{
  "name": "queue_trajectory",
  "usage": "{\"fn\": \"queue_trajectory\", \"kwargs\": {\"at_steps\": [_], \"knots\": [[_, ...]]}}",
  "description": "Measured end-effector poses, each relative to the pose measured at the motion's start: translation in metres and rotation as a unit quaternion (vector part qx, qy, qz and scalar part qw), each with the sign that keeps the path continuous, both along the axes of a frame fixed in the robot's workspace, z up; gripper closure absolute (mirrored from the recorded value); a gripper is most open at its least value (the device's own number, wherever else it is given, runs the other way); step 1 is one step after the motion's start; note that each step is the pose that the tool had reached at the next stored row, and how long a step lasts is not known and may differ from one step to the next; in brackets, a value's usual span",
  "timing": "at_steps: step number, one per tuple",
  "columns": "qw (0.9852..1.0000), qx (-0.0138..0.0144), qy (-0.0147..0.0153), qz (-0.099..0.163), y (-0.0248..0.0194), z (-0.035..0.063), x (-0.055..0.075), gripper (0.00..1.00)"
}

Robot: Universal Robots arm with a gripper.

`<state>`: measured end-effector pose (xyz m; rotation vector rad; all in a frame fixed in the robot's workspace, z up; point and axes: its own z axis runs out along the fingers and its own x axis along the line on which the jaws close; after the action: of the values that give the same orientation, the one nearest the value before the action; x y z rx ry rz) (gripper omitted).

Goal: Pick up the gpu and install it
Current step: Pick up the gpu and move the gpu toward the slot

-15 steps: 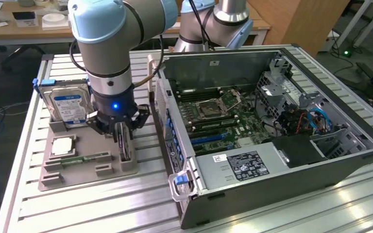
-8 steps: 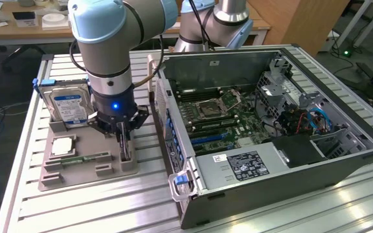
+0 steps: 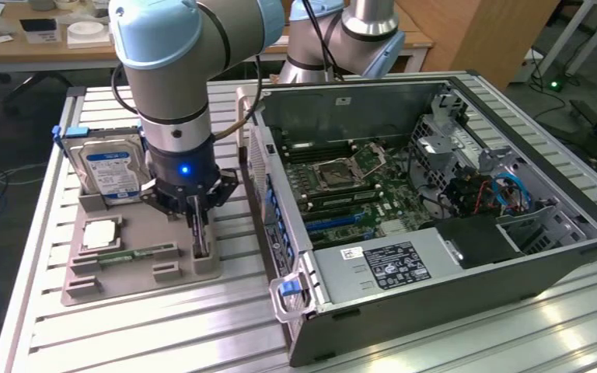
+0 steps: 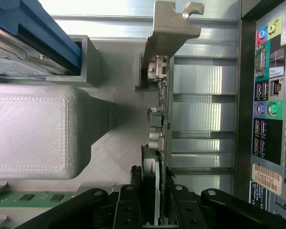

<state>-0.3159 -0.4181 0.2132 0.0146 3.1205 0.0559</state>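
The gpu stands on edge in a slot of the grey parts tray, to the exterior view's left of the open computer case. My gripper has come straight down onto it. The wrist view looks along the gpu edge-on, with its pale metal bracket at the far end. The black fingers of my gripper press against both faces of the card. The card still sits in the tray slot.
A silver hard drive stands upright in the tray behind the gripper. A green memory stick and a pale square part lie beside it. The case's rear ports are close beside the card. The motherboard lies exposed inside.
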Motion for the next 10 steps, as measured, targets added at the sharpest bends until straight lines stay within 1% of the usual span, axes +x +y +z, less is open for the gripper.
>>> {"fn": "queue_trajectory", "kwargs": {"at_steps": [10], "knots": [[1.0,0.0,0.0,0.0,0.0,0.0,0.0,0.73]]}}
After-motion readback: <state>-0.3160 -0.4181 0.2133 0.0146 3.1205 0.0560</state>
